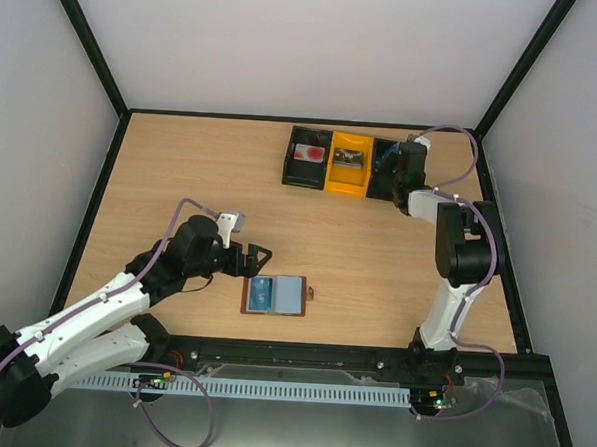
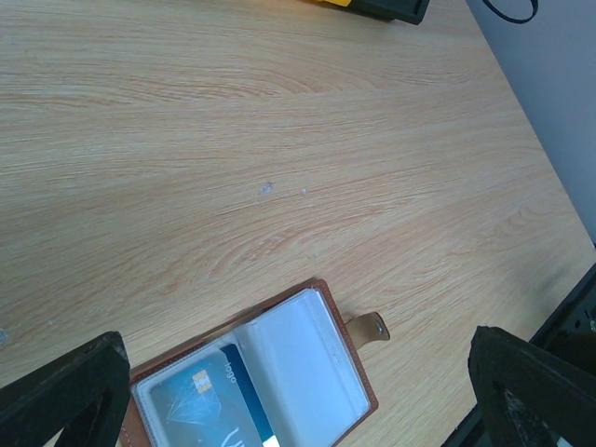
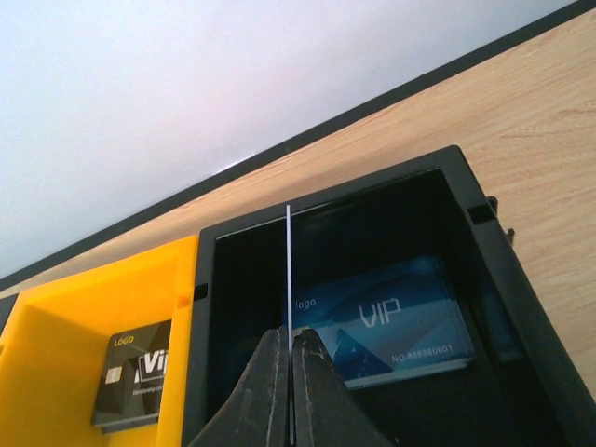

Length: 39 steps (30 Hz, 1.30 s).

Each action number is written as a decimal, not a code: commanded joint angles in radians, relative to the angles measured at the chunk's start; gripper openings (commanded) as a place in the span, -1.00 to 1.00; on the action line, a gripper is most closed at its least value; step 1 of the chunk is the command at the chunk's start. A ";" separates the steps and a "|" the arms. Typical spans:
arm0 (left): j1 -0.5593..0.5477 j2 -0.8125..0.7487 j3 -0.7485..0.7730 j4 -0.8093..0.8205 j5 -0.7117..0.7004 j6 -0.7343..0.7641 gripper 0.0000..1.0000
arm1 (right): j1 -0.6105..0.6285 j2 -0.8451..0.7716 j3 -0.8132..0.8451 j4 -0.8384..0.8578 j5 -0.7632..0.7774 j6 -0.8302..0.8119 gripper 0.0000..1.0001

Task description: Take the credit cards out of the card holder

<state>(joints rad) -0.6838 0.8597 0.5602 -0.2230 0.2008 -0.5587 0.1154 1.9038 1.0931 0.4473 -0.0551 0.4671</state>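
Observation:
The brown card holder [image 1: 293, 295] [image 2: 326, 307] lies open on the table near the front edge, its snap tab [image 2: 369, 328] pointing right. A blue credit card [image 1: 263, 294] [image 2: 200, 405] sits in its left sleeve; the right sleeve [image 2: 303, 363] looks empty. My left gripper [image 1: 256, 255] [image 2: 298, 345] hangs open just above and behind the holder, touching nothing. Over the tray's right black compartment [image 3: 484, 279], my right gripper [image 1: 408, 165] [image 3: 291, 333] is shut on a thin credit card [image 3: 290, 270] seen edge-on. Another blue card [image 3: 396, 321] lies flat in that compartment.
The three-compartment tray [image 1: 328, 185] stands at the back. Its left black bin holds a red-and-white card [image 1: 309, 154], and the yellow middle bin [image 3: 84, 307] holds a dark card [image 1: 348, 158] [image 3: 135, 372]. A black frame [image 1: 302, 354] edges the table.

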 commanded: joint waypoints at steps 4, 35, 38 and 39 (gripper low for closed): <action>0.013 -0.008 0.046 -0.036 0.003 0.028 1.00 | -0.004 0.067 0.056 0.054 0.014 -0.030 -0.96; 0.023 -0.058 0.065 -0.089 0.013 -0.076 1.00 | -0.021 0.109 0.235 -0.220 0.090 0.024 0.01; 0.023 -0.081 0.048 -0.066 0.020 -0.112 1.00 | -0.020 0.072 0.252 -0.282 0.123 0.031 0.16; 0.023 -0.082 0.044 -0.062 0.024 -0.119 1.00 | -0.020 0.057 0.259 -0.309 0.132 0.037 0.17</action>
<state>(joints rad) -0.6670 0.8078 0.6144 -0.3038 0.2100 -0.6178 0.0982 2.0457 1.3060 0.2481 0.0185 0.4877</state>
